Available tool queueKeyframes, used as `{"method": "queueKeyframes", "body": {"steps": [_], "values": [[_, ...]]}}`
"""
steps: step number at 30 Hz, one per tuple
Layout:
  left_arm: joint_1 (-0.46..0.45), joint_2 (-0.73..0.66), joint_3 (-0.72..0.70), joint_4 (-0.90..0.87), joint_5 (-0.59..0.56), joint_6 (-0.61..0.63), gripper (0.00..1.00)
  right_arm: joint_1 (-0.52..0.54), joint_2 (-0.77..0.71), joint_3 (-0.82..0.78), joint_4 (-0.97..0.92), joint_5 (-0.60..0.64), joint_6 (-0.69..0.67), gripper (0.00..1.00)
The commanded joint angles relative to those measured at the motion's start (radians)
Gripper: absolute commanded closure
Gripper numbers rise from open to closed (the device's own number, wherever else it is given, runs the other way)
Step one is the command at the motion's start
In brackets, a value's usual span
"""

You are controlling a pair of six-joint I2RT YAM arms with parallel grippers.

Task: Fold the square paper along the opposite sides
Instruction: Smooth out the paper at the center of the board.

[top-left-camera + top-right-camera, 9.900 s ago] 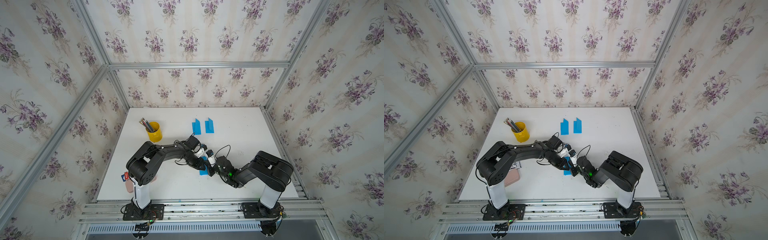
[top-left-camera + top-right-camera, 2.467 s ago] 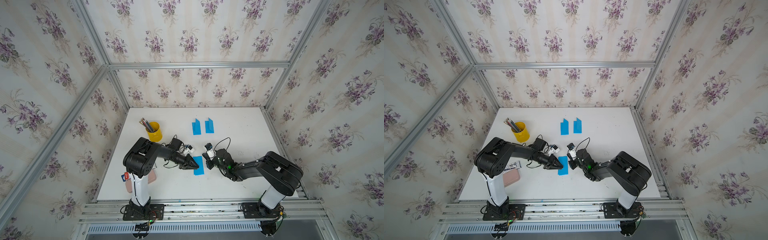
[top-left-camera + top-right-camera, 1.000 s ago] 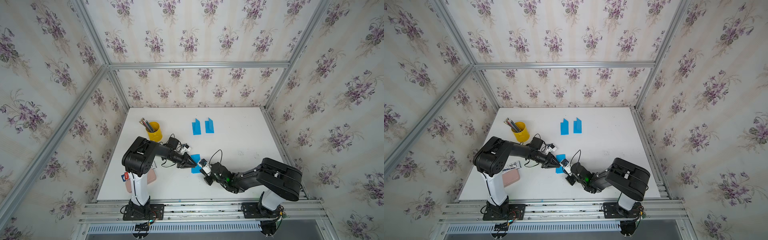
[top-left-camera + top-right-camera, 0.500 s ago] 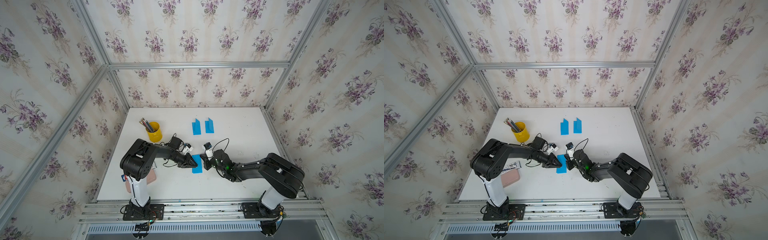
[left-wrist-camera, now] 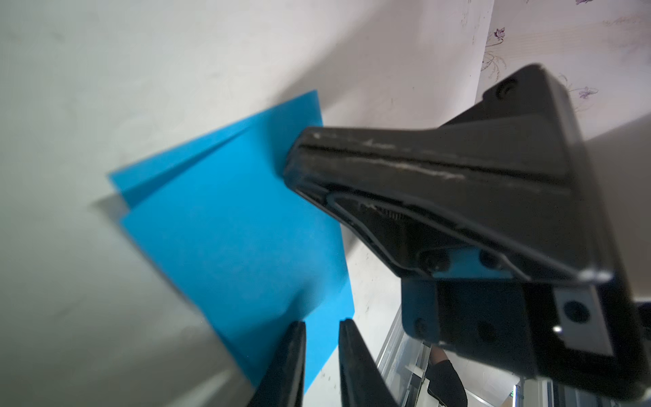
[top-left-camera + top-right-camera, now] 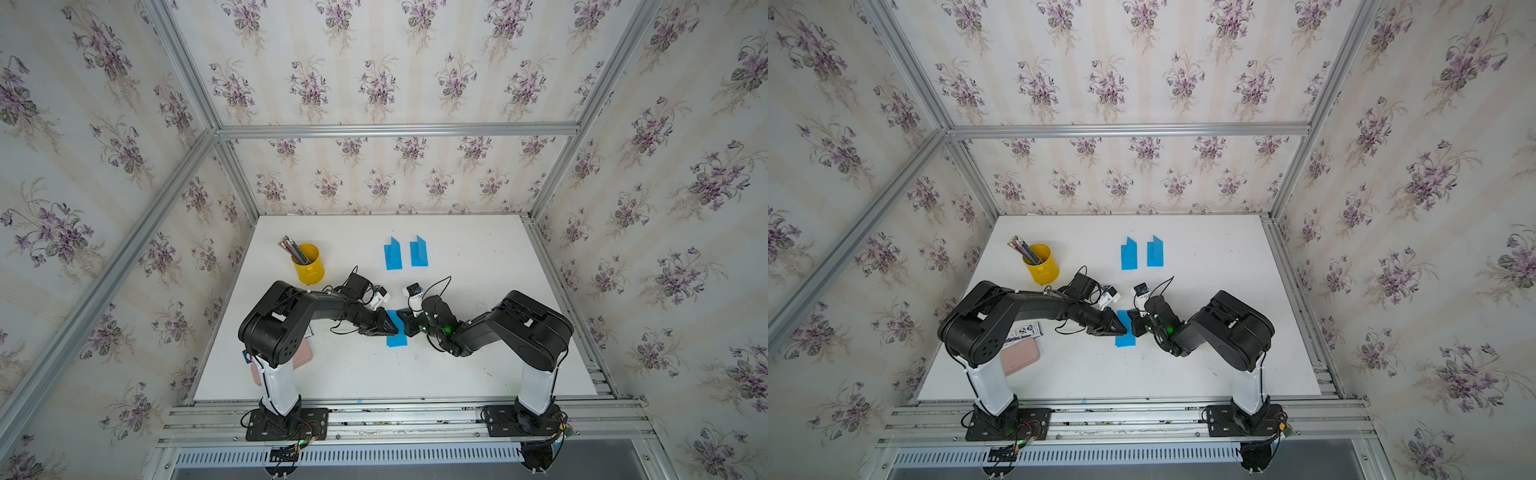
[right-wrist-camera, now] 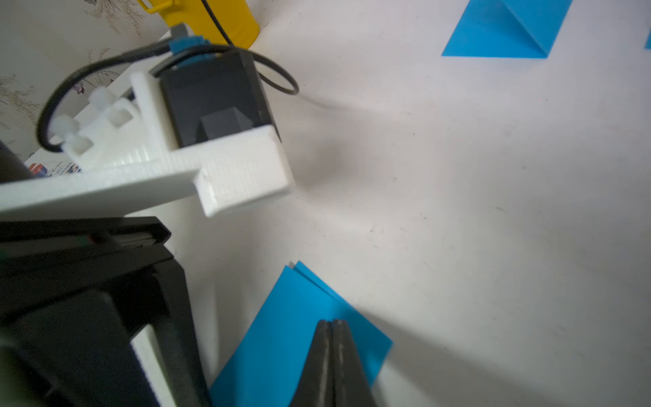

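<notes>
The blue paper (image 6: 397, 340) lies folded in half on the white table (image 6: 478, 257) between my two arms, its two layers slightly fanned at one corner (image 5: 229, 229). My left gripper (image 5: 320, 327) rests its tips over one edge of the paper (image 6: 1125, 340), jaws a narrow gap apart with nothing between them. My right gripper (image 7: 333, 322) is shut, its tip pressed down on the top layer (image 7: 281, 334). In both top views the two grippers are close but apart over the paper (image 6: 395, 330) (image 6: 401, 322).
Two other folded blue papers (image 6: 392, 253) (image 6: 418, 251) stand at the back middle. A yellow cup of pencils (image 6: 309, 259) stands at the back left. A pink case (image 6: 1019, 355) and a printed card (image 6: 1023, 332) lie under my left arm.
Over the last second my right gripper, still shut, has slid along the paper from its near end toward its far end. The left gripper has stayed on the paper's edge.
</notes>
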Motion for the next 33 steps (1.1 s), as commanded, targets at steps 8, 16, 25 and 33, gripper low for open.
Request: {"method": "queueKeyframes", "body": {"steps": [8,16,25,33], "values": [[0.022,0.047,-0.069,-0.156,-0.609,-0.019,0.75,-0.060,0.013,0.022,-0.068,0.031,-0.036,1.00],[0.025,0.048,-0.073,-0.149,-0.608,-0.022,0.75,-0.061,-0.153,0.005,-0.151,-0.035,-0.058,1.00],[0.028,0.033,-0.090,-0.124,-0.585,-0.023,0.75,-0.125,-0.211,-0.016,-0.313,-0.342,0.181,0.75],[0.028,0.030,-0.088,-0.127,-0.578,-0.022,0.75,-0.136,-0.200,-0.055,-0.205,-0.369,0.143,1.00]]}}
